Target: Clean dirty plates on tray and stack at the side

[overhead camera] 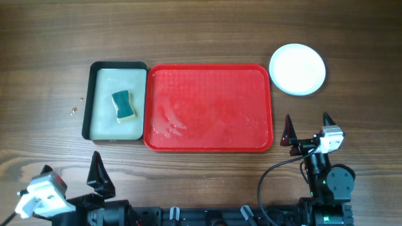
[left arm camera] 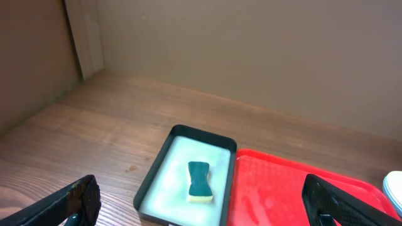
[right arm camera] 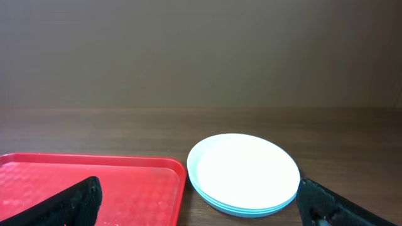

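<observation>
The round shallow plates (overhead camera: 297,69) sit stacked, white over pale turquoise, on the desk just right of the far right corner of the bare, large red rectangular plastic tray (overhead camera: 213,107). The left end effector (overhead camera: 70,172) and right end effector (overhead camera: 308,125) stand open and empty at the near edge. We judge the job finished, so the best move is to stay well clear of the stack.

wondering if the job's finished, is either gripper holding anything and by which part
Nothing is held. The left gripper and the right gripper both stand open and empty, apart from the stacked plates beside the tray.

I see the plates (overhead camera: 297,69) stacked, white atop turquoise, just off the far right corner of the tray (overhead camera: 213,107). That red tray lies flat, wet-streaked.
</observation>
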Tool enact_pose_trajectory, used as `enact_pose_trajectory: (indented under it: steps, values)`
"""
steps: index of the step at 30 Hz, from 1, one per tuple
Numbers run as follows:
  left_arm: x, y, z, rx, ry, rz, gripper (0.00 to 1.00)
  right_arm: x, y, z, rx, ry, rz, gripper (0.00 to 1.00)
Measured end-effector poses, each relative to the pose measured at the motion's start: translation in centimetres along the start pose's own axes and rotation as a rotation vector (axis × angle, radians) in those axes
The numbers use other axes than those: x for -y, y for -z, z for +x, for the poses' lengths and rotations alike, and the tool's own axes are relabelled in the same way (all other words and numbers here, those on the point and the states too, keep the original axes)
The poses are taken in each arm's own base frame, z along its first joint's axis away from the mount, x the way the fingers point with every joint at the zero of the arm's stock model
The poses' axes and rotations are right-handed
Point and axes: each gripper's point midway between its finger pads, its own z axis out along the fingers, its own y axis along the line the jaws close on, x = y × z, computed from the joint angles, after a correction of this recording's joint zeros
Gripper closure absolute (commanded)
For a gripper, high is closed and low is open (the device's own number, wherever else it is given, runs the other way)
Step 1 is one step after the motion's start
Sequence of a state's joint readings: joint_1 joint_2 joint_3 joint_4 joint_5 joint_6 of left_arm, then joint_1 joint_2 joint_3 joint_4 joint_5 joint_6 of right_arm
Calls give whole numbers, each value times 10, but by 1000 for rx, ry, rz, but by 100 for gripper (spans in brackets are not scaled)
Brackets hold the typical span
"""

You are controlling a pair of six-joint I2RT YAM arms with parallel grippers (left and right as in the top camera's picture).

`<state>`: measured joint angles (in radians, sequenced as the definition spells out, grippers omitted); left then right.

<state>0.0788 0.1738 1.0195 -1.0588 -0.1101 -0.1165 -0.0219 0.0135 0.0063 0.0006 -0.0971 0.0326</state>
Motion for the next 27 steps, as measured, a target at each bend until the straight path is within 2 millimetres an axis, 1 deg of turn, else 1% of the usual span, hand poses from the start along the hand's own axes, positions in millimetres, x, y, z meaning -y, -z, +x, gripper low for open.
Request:
enact_pose_trajectory:
  steps: [2, 4, 8, 10, 12, 15, 21, 22, 23, 25, 27]
  values:
    - [0, -2, 10, -6, -1, 5, 0, 0, 0, 0, 0, 0, 0, 0]
    - [-1, -10, 28, -40, -4, 13, 0, 0, 0, 0, 0, 0, 0, 0]
    - [0, -25, 56, -75, -6, 31, 0, 0, 0, 0, 0, 0, 0, 0]
    - [1, -33, 60, -62, -5, 39, 0, 0, 0, 0, 0, 0, 0, 0]
    - [3, -40, 61, -34, -2, 48, 0, 0, 0, 0, 0, 0, 0, 0]
    - [7, -53, 47, 55, 5, 68, 0, 0, 0, 0, 0, 0, 0, 0]
    - [22, -75, 10, 299, 25, 142, 0, 0, 0, 0, 0, 0, 0, 0]
    - [23, -77, 10, 309, 26, 147, 0, 0, 0, 0, 0, 0, 0, 0]
    - [27, -81, 4, 371, 31, 171, 0, 0, 0, 0, 0, 0, 0, 0]
    - [30, -82, -6, 452, 39, 192, 0, 0, 0, 0, 0, 0, 0, 0]
    - [32, -84, -10, 521, 46, 206, 0, 0, 0, 0, 0, 0, 0, 0]
